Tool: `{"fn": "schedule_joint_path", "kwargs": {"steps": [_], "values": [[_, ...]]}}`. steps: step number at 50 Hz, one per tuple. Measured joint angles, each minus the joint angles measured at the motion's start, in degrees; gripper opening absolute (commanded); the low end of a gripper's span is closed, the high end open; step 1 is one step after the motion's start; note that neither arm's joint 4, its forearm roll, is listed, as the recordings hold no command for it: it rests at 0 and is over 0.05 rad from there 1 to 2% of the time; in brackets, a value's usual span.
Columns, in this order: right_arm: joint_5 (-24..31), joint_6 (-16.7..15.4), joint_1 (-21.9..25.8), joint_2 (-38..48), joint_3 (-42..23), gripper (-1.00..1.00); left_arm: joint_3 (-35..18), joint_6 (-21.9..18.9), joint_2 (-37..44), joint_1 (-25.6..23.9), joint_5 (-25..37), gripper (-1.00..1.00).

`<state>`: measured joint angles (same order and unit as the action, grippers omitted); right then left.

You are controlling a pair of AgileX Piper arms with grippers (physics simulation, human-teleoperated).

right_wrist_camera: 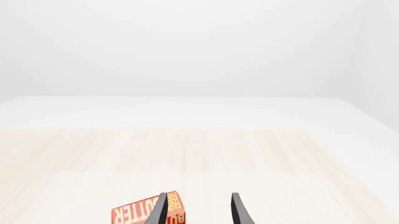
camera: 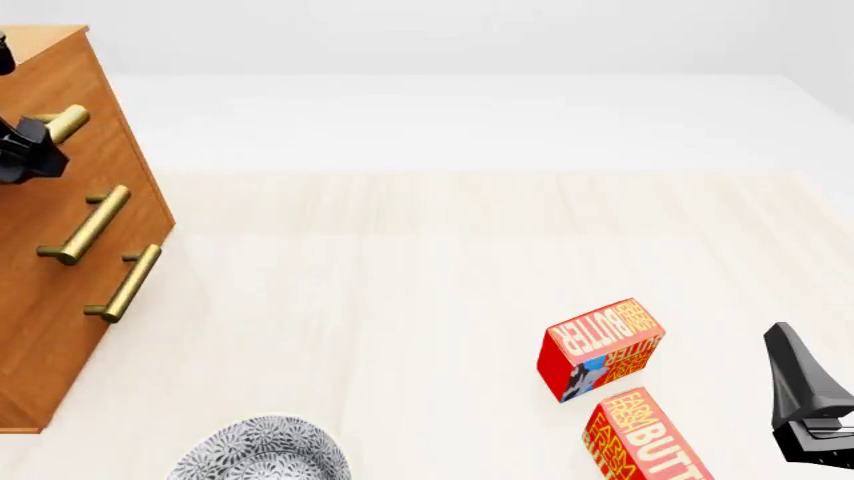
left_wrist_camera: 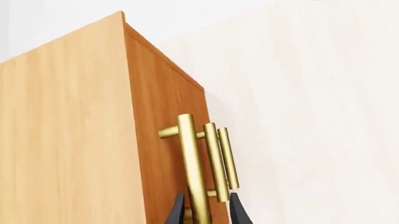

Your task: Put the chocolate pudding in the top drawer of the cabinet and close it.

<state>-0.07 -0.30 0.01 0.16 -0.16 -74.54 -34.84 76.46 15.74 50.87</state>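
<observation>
The cabinet [camera: 54,330] stands at the table's far left, its three drawer fronts all flush. My left gripper [camera: 34,150] is at the top drawer [camera: 104,150]. In the left wrist view the top drawer's brass handle [left_wrist_camera: 190,158] runs between the left gripper's [left_wrist_camera: 206,212] dark fingers, with a gap on one side, so it reads as open. At the near right my right gripper [camera: 807,400] is open and holds nothing; the right wrist view shows its fingertips [right_wrist_camera: 198,212] spread apart. The chocolate pudding is out of view.
Two red-and-orange butter boxes stand at the near right, one [camera: 601,348] upright and one [camera: 641,440] closer to me, left of the right gripper. One butter box [right_wrist_camera: 134,213] shows behind a right finger. A patterned bowl [camera: 267,452] sits at the near left.
</observation>
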Motion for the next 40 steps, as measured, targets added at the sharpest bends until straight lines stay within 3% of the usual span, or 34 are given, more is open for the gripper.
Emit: {"fn": "schedule_joint_path", "kwargs": {"steps": [12, 21, 40], "values": [[0.0, 0.0, 0.0, 0.0, 0.0, 1.0, -4.3, 1.0, -5.5, 2.5, 6.4, 1.0], [0.0, 0.0, 0.0, 0.0, 0.0, 1.0, -12.5, 3.7, -9.1, 4.1, 11.2, 1.0], [0.0, 0.0, 0.0, 0.0, 0.0, 1.0, -28.8, 7.9, -12.3, -0.4, 17.8, 1.0]]}}
